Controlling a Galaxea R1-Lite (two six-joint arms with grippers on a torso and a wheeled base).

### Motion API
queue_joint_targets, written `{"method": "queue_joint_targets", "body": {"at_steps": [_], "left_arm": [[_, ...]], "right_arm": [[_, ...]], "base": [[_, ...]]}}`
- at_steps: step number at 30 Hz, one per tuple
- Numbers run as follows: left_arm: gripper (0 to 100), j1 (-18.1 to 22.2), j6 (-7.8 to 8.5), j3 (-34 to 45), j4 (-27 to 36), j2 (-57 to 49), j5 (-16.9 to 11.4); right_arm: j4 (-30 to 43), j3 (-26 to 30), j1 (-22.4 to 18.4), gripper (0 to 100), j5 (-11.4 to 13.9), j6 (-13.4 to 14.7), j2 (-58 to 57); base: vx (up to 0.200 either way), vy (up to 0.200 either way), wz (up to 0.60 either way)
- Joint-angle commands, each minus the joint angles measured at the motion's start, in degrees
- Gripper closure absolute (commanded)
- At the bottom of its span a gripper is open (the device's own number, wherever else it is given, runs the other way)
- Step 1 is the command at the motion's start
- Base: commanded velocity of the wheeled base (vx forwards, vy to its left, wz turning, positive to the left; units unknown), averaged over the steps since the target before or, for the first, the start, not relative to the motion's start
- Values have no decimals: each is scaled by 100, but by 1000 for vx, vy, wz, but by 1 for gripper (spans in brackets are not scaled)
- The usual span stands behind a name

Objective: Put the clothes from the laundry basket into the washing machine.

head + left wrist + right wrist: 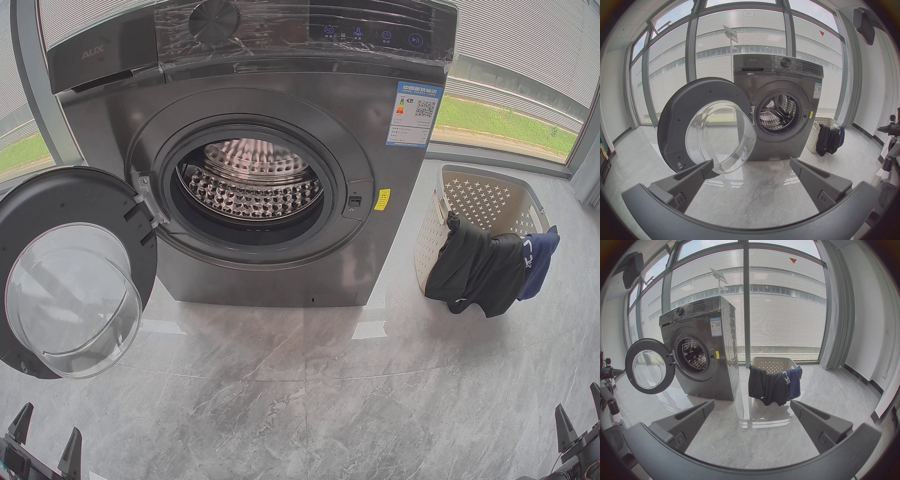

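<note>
A grey washing machine (pixel 250 125) stands ahead with its round door (pixel 69 275) swung open to the left and its steel drum (pixel 250 178) empty. To its right sits a beige laundry basket (pixel 484 203) with a black garment (pixel 478 269) and a blue garment (pixel 539 256) draped over its front rim. My left gripper (pixel 47 431) is low at the near left, open, holding nothing. My right gripper (pixel 581 409) is low at the near right, open and empty. The left wrist view faces the door (pixel 706 125); the right wrist view faces the basket (pixel 773 365) and clothes (pixel 768 387).
Grey marble floor (pixel 300 387) spreads between me and the machine. Tall windows (pixel 787 302) run behind the machine and basket. A curtain (pixel 837 318) hangs beyond the basket on the right. The open door juts out over the floor on the left.
</note>
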Motion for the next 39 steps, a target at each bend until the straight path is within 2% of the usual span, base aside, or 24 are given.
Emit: {"method": "queue_joint_targets", "body": {"at_steps": [1,39], "left_arm": [[0,-2,-7,92,-1,-104,5],[0,-11,-7,92,-1,-95,-4]], "right_arm": [[1,92,4,0,-2,-1,-73],[-7,92,4,0,-2,-1,-73]], "base": [[0,-200,0],[0,-200,0]]}}
